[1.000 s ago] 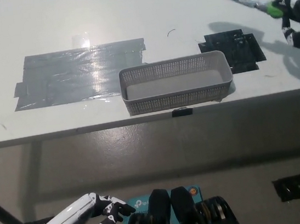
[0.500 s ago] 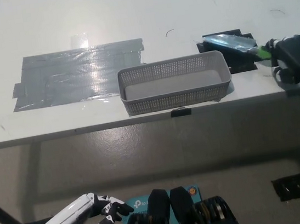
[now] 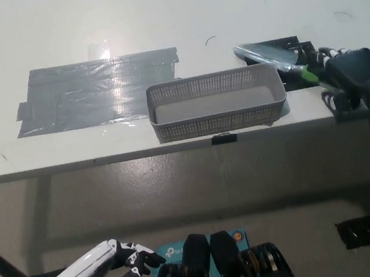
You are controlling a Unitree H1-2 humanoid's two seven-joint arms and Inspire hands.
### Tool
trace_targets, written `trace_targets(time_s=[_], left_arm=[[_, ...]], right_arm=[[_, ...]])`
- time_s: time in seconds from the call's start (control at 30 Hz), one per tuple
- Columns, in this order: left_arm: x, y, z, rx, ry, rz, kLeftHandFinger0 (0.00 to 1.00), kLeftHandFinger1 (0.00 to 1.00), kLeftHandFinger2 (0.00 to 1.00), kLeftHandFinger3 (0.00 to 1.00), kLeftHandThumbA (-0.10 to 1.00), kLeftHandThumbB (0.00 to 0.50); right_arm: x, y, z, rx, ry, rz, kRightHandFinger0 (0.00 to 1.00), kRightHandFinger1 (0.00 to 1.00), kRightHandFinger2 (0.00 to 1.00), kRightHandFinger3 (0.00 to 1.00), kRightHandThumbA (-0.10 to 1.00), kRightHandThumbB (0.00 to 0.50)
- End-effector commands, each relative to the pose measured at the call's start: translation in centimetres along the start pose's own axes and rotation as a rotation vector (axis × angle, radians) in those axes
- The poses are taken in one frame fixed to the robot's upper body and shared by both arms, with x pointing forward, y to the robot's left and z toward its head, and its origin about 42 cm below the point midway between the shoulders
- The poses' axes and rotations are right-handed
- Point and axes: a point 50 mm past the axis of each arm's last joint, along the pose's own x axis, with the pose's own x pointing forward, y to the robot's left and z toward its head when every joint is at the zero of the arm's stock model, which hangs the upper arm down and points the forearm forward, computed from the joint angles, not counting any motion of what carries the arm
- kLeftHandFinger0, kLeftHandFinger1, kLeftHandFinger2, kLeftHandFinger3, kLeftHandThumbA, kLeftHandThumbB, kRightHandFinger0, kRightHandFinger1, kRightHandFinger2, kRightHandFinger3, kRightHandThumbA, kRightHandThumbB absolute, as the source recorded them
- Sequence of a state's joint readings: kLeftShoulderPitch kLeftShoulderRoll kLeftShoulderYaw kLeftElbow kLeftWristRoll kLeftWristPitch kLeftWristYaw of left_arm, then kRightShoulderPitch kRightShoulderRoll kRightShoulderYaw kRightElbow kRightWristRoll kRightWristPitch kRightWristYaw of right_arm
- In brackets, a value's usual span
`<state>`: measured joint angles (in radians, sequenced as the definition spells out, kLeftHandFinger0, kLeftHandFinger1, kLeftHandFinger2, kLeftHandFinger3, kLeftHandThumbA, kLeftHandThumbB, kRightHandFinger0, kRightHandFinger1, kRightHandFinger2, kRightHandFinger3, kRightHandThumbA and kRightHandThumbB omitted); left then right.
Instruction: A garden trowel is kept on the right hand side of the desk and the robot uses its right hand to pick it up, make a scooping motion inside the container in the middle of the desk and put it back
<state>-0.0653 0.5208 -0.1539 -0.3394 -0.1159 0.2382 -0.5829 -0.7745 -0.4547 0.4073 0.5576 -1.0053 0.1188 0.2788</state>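
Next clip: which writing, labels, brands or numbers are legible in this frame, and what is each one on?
Nothing can be read with certainty.
Teal panel at the bottom edge: a white printed mark, too blurred to read.
Basket, trowel, grey tape: no lettering visible.
Table: a small curved dark mark, not a letter or number.

We look from one camera on the robot's head, facing forward and steeply down. The desk [image 3: 155,12] fills the upper half of this view, its near edge running across just below the middle, and the floor [image 3: 179,194] fills the lower half. The container [image 3: 220,120] sits near the centre, close enough that its mesh shows. The left hand [image 3: 114,274] marks the lower left corner, the right hand [image 3: 354,78] the right edge.
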Motion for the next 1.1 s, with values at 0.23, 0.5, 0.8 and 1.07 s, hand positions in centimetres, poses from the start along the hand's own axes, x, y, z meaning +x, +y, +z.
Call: trace_targets(time_s=[0.23, 0.5, 0.8, 1.07], left_arm=[[-0.9, 0.6, 0.4, 0.040, -0.016, -0.004, 0.71, 0.71, 0.68, 0.69, 1.00, 0.475], [-1.3, 0.3, 0.2, 0.026, -0.006, -0.007, 0.73, 0.72, 0.68, 0.70, 1.00, 0.459], [-1.6, -0.1, -0.3, 0.020, 0.007, -0.012, 0.74, 0.73, 0.70, 0.71, 1.00, 0.449], [-1.6, -0.1, -0.2, 0.029, 0.006, 0.000, 0.74, 0.73, 0.70, 0.72, 1.00, 0.481]], right_arm=[[-2.0, -7.2, -4.6, 0.216, 0.119, 0.294, 1.00, 1.00, 1.00, 1.00, 0.93, 0.500], [-5.6, -8.0, -5.1, 0.271, 0.051, 0.177, 1.00, 1.00, 1.00, 1.00, 0.95, 0.500], [-13.5, -9.3, -4.7, 0.334, -0.036, -0.069, 1.00, 1.00, 1.00, 1.00, 0.82, 0.500], [-21.3, -4.1, -2.6, 0.470, -0.126, -0.211, 1.00, 1.00, 1.00, 1.00, 0.69, 0.378]])
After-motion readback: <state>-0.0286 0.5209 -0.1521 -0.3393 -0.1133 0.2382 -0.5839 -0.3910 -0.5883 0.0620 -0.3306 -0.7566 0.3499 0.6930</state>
